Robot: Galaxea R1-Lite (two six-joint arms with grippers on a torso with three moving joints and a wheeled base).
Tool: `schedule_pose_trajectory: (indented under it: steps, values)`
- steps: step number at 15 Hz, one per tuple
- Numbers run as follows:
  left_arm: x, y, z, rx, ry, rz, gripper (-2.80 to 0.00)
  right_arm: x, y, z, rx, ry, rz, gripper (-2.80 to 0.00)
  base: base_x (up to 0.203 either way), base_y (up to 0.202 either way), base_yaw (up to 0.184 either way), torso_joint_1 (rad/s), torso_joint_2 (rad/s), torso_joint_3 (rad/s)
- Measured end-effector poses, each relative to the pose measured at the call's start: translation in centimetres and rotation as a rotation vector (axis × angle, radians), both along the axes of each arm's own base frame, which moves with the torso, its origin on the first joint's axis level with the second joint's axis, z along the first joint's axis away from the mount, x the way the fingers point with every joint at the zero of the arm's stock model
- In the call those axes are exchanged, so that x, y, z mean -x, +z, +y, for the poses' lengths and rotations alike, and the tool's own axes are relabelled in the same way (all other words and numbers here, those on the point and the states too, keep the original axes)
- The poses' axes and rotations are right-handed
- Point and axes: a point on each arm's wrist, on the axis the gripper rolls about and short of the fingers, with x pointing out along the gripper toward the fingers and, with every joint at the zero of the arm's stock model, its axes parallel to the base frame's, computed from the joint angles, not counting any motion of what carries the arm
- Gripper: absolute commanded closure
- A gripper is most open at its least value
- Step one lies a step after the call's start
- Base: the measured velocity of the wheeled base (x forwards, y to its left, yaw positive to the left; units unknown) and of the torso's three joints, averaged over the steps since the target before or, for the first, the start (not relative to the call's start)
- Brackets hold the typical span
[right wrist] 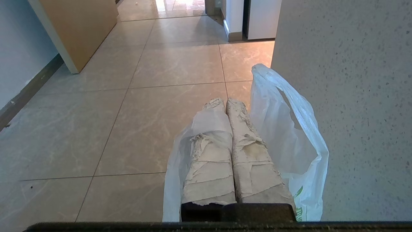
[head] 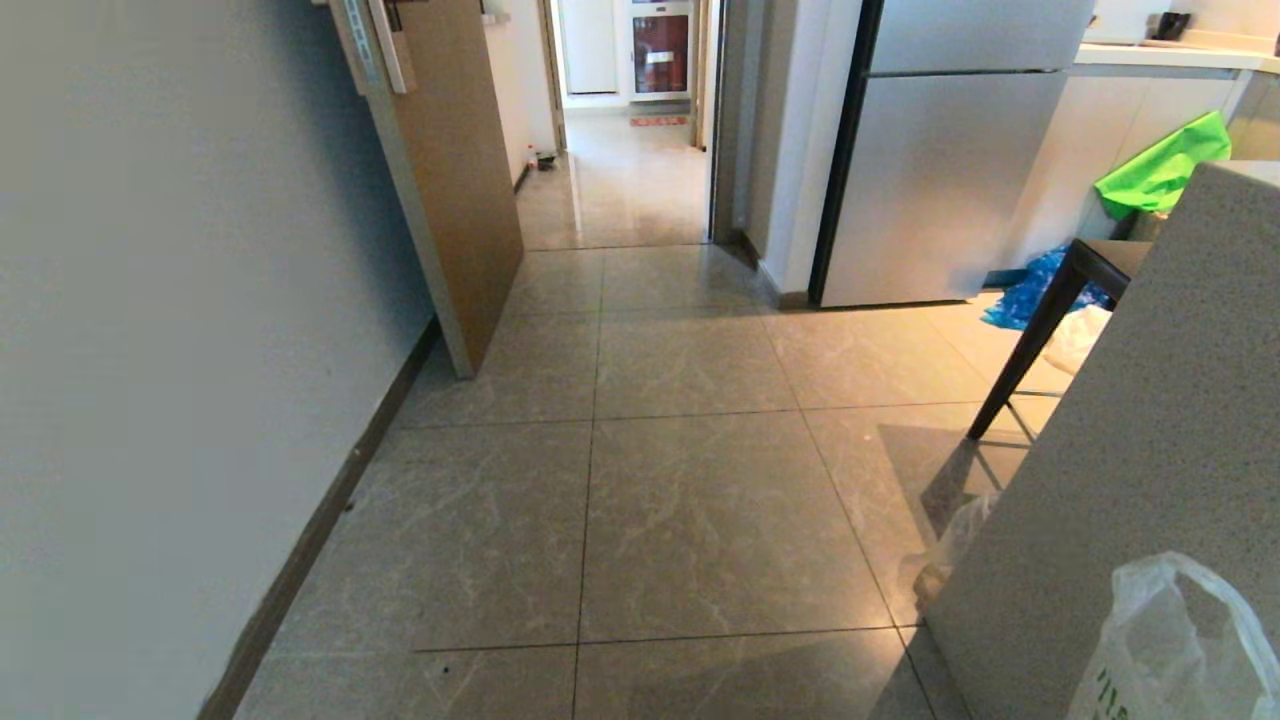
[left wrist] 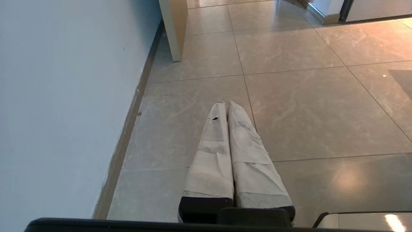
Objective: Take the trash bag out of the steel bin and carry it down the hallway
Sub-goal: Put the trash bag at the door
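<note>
While its tape-wrapped fingers (right wrist: 209, 154) press together on thin plastic, the right gripper (right wrist: 225, 102) grasps the translucent white trash bag (right wrist: 289, 141) with green print, which hangs beside a grey speckled panel (right wrist: 354, 96). Over bare tiles near the wall, the left gripper (left wrist: 226, 103) is clenched on nothing. Ahead, the glossy marbled hallway (head: 625, 180) runs past a wooden door (head: 460, 170) and a steel refrigerator (head: 940, 180).

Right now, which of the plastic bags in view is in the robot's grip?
The translucent white green-printed trash bag, draped over the shut right gripper; the blue bag lies on the floor.
</note>
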Motion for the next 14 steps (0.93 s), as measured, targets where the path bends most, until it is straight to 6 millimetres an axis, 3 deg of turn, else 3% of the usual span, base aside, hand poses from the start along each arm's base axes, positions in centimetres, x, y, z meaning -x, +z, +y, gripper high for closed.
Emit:
schedule_pose_trajectory:
  steps: [3,14]
  values:
    - [0.00,0.00,0.00,0.010,0.000,0.000,0.00,0.00,0.00,0.00,0.000,-0.002,0.000,0.00,0.038,0.000,0.000,0.001,0.00,0.002]
    - [0.00,0.00,0.01,0.042,0.005,0.000,0.00,0.00,-0.01,0.00,0.000,0.000,0.001,0.00,0.189,0.000,0.001,0.002,0.00,0.002]
